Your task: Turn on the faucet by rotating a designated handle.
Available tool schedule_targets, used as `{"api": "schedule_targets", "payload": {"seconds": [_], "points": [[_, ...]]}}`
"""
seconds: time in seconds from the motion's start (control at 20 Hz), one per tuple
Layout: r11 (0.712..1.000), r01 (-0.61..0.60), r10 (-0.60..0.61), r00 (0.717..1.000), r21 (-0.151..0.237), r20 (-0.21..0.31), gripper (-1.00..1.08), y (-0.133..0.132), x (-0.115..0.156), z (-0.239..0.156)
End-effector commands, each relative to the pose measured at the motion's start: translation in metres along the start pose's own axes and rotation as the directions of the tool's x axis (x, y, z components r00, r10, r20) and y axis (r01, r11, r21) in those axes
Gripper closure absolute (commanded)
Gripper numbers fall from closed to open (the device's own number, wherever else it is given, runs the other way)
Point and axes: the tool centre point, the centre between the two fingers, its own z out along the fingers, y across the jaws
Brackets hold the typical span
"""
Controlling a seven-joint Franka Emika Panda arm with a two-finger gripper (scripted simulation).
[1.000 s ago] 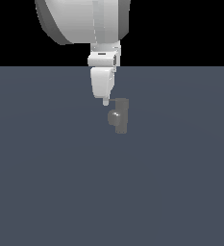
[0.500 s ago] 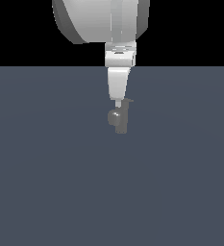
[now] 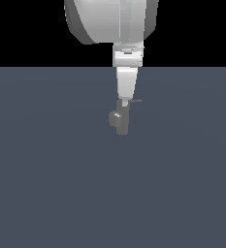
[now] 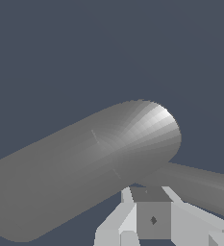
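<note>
The faucet [image 3: 120, 120] is a small grey upright cylinder with a rounded stub on the exterior view's left side. Its handle [image 3: 137, 101] shows as a thin grey lever poking out at the top toward the exterior view's right. My gripper [image 3: 125, 102] hangs straight down from the white arm. Its tips sit at the faucet's top, right beside the handle's base, and look shut with nothing held. In the wrist view the faucet [image 4: 84, 168] fills the frame as a big grey cylinder, with the fingertips [image 4: 128, 218] just below it.
A flat dark blue-grey floor [image 3: 46, 193] spreads all round the faucet. The thick white arm [image 3: 109, 19] rises above it against a black background.
The arm has slid toward the exterior view's right, from beside the faucet to directly over its top. The handle now sticks out past the gripper on the right.
</note>
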Motion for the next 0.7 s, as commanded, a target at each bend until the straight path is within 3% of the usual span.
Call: {"api": "schedule_targets", "payload": {"seconds": [0.0, 0.65], "points": [[0.999, -0.032, 0.032, 0.999, 0.010, -0.008, 1.08, -0.010, 0.029, 0.001], [0.998, -0.054, 0.054, 0.998, 0.010, -0.013, 1.08, -0.031, 0.077, 0.000]]}}
